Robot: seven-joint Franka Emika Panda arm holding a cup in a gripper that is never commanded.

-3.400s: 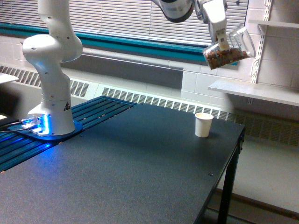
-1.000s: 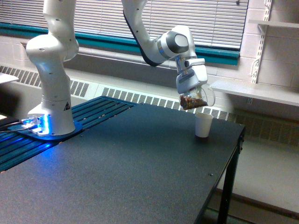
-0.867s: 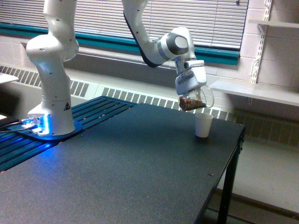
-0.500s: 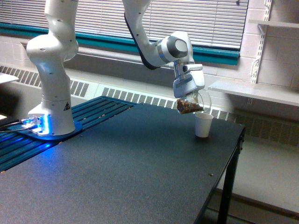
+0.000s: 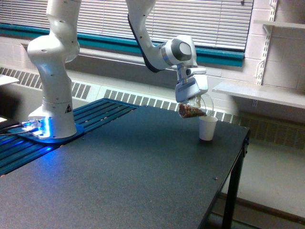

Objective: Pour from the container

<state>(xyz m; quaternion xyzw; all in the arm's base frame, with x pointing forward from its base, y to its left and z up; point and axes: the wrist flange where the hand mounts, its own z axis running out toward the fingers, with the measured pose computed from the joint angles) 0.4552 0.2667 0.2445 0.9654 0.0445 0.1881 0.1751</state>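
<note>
We found the container (image 5: pixel 193 109) in the air over the far right part of the black table (image 5: pixel 143 181), tipped well over, its mouth pointing toward the exterior view's right and sitting just above and to the left of the rim of the white paper cup (image 5: pixel 207 128). The gripper (image 5: pixel 191 93) was clamped on its upper part; we could not make out the fingers themselves, only that the jug hung from them with nothing else bearing it. The brown crumbly bits lay heaped against the lower wall, close to the lip. We saw none falling, though something that small might not have shown.

We judged the jug to be light, since its wall looked thin and clear and the load only partly filled it. Thin plastic of that kind would likely flex under a hard squeeze and offer a smooth, fairly slippery face, so a firm hold near the rim or by the side handle, where the shape is stiffer, seemed to us the sound place to take it. Dry crumbs tend to hang and then slide all at once, so we expected the weight to shift suddenly toward the lip. The paper cup looked lighter still and stood free near the table's far right edge, so a nudge from the jug could tip it.
</note>
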